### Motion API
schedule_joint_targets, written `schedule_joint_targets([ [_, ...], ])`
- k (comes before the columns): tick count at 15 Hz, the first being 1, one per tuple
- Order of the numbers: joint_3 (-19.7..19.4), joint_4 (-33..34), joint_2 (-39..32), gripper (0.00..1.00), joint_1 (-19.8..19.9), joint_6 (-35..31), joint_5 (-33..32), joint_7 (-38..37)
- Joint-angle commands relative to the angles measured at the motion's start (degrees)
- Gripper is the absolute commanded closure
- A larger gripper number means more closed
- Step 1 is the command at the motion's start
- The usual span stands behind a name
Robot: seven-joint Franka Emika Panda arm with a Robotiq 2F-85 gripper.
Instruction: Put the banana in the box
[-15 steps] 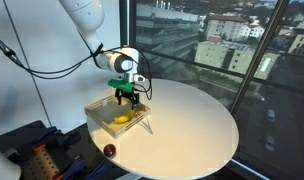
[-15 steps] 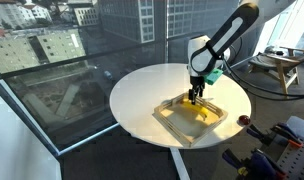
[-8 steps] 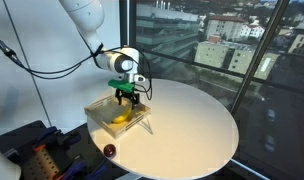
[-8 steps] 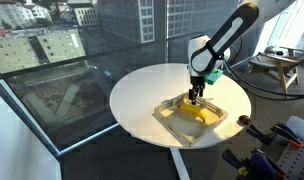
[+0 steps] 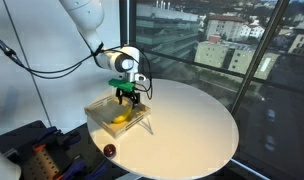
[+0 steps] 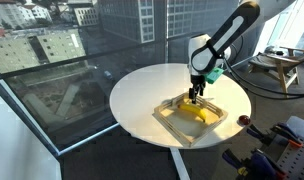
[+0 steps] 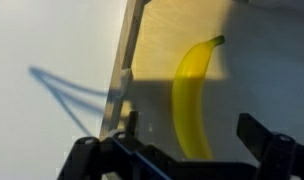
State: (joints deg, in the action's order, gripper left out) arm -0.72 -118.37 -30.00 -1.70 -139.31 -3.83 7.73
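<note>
The yellow banana (image 7: pixel 192 95) lies flat on the floor of the tan box (image 7: pixel 162 20) in the wrist view, stem end toward the top. In both exterior views the banana (image 5: pixel 121 118) (image 6: pixel 198 113) rests inside the box (image 5: pixel 99 108) (image 6: pixel 170 116) on the round white table. My gripper (image 5: pixel 128 99) (image 6: pixel 196 97) (image 7: pixel 190 132) hovers just above the banana, open, its dark fingers (image 7: pixel 255 130) standing well clear on either side. Nothing is held.
The box sits near the edge of the round white table (image 5: pixel 192 120) (image 6: pixel 142 90). A small dark red round object (image 5: pixel 109 150) lies at the table's rim. Windows and a drop lie beyond the table; equipment racks (image 6: pixel 282 145) stand beside it.
</note>
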Motion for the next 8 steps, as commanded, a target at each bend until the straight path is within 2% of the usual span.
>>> schedule_joint_targets([
  [1,-0.1,-0.1,1.9,0.00,0.1,1.9,-1.0,-1.8],
  [8,-0.2,-0.8,4.5,0.00,0.3,3.3,-0.9,-2.2],
])
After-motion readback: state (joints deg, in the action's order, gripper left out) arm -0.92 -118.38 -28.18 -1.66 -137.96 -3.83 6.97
